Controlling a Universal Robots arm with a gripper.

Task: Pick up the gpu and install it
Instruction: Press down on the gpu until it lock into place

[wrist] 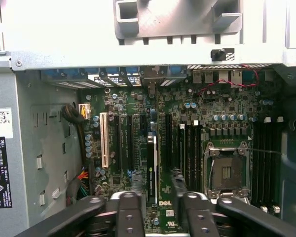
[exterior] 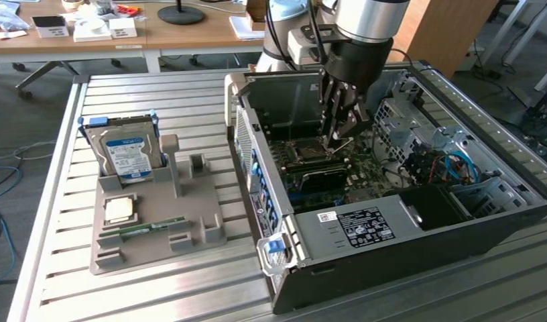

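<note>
Here the gpu stands on edge in a motherboard slot inside the open computer case, with the claw partly open above its top edge, a thin, stiff, light but fragile card best held by its edges.

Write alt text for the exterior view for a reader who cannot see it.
A robot arm's tool reaches down into an open black computer case lying on a slatted metal table, just above the green motherboard. On the exterior view's left, a grey holder tray carries an upright silver hard drive.
</note>
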